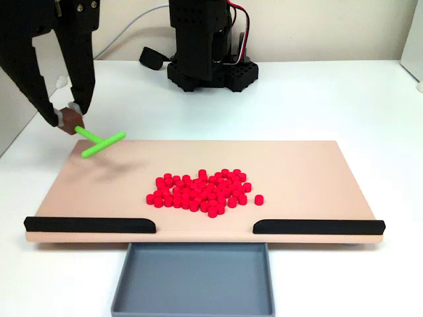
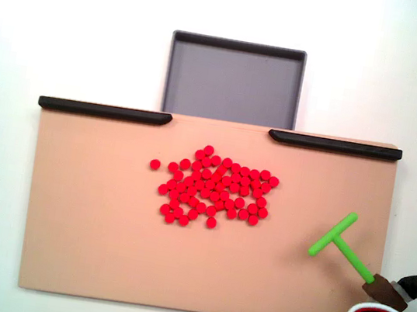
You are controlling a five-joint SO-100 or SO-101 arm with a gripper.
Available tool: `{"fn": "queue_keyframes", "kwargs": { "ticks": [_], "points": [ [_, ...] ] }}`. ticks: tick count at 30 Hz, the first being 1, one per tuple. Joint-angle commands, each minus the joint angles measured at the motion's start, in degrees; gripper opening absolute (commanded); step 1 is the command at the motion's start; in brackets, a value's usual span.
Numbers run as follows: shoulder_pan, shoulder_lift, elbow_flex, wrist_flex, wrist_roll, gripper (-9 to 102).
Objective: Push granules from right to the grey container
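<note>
Grey container (image 1: 193, 277) sits nearest in a fixed view, empty, tucked under the tan board (image 1: 310, 172) w/ the gap between the black strips (image 1: 90, 225) opening onto it. White worktop (image 1: 330, 92) underneath. Gripper (image 1: 68, 117) at board's far left corner, clenched on the green T-stick (image 1: 99, 141), crossbar pointing toward the pile. Granules (image 1: 203, 191) mid-board, well apart from the stick, between it & the gap.

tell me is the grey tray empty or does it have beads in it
Empty: the grey tray shows bare floor in both fixed views; the red beads all lie on the board.
</note>
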State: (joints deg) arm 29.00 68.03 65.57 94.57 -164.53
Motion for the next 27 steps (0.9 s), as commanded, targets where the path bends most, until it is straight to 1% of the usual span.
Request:
{"fn": "queue_keyframes", "kwargs": {
  "ticks": [1,8,27],
  "points": [
    [-0.5,0.2,-3.0,0.1,-2.2,0],
    [-1.8,-1.8,-3.0,-3.6,-4.8,0],
    [-2.5,-4.0,-1.8,-3.7,-16.3,0]
  ]
}}
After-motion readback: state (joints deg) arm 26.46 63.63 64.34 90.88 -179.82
